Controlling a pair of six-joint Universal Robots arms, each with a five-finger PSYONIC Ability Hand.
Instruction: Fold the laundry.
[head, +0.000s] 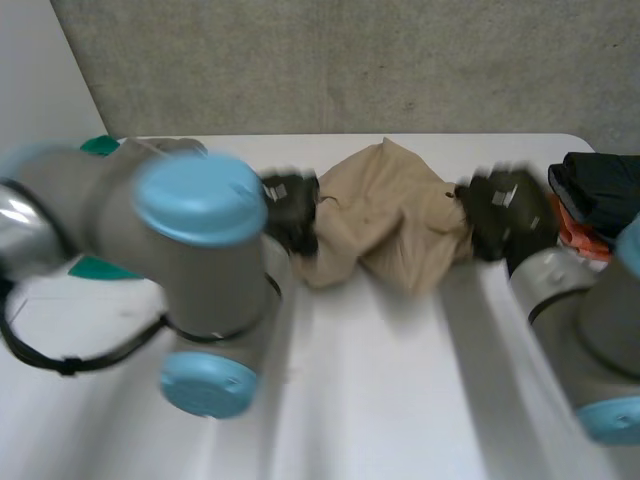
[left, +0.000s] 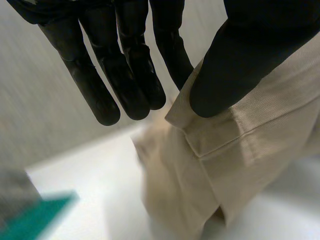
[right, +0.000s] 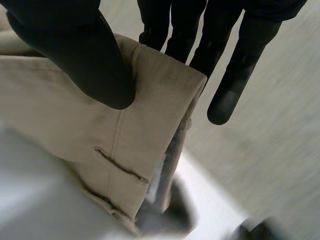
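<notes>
A beige garment (head: 390, 215) hangs bunched above the white table (head: 380, 380), held up between my two hands. My left hand (head: 290, 210) grips its left edge. In the left wrist view the thumb (left: 235, 65) presses on a hemmed edge of the garment (left: 240, 160) and the fingers (left: 125, 75) reach behind it. My right hand (head: 505, 215) grips the right edge. In the right wrist view its thumb (right: 85, 55) pins a folded band with a buttonhole (right: 75, 130) against the fingers (right: 230, 75).
A pile of dark clothes (head: 600, 190) with an orange piece (head: 580, 235) lies at the table's right edge. Green items (head: 100, 145) sit at the far left, partly behind my left arm (left: 35, 217). My left arm (head: 190, 250) looms over the near left.
</notes>
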